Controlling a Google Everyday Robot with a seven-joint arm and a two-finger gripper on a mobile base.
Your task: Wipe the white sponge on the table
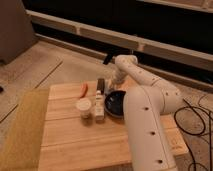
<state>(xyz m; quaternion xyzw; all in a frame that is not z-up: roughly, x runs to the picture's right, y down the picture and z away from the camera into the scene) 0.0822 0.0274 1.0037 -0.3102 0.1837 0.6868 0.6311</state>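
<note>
Wooden table (65,145) carries the white bottle (100,112) on the camera side of the gripper (114,88), between cup (84,107) and black bowl (116,104). Gripper hangs at the bowl's far rim, fingers together, apart from the bottle.
</note>
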